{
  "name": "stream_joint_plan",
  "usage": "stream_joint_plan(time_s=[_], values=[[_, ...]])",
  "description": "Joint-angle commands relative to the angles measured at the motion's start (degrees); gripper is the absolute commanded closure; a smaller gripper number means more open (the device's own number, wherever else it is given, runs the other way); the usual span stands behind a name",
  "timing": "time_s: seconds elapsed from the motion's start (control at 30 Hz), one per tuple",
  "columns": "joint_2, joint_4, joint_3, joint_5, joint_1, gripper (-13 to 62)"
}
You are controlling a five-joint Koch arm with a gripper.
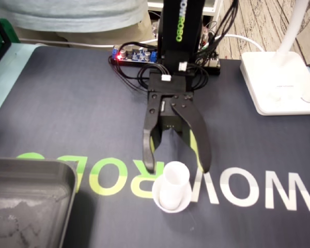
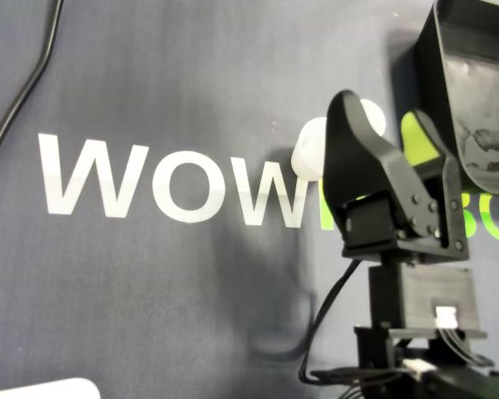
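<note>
Claw (image 1: 178, 168) part open at white cup (image 1: 171, 194) on mat (image 1: 67, 113).

On the mat (image 1: 67, 113), the cup (image 1: 171, 187) sits just ahead of my claw (image 1: 177, 168), between its tips — in the fixed view the tray (image 1: 31, 165) lies to its left, the lamp base (image 1: 279, 77) behind to its right.

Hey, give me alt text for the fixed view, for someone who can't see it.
A black gripper hangs open over a dark mat, its tips on either side of a small white cup. A grey tray sits at the lower left and a white lamp base at the upper right.
</note>
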Motion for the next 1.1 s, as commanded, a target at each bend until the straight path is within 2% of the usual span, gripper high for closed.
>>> stream_joint_plan(time_s=[0.0,1.07], values=[[-0.6,-5.3,-1.1,-0.8,0.1,16.5],[-15.3,-5.5,-11.3,-6.4,-1.7,16.6]])
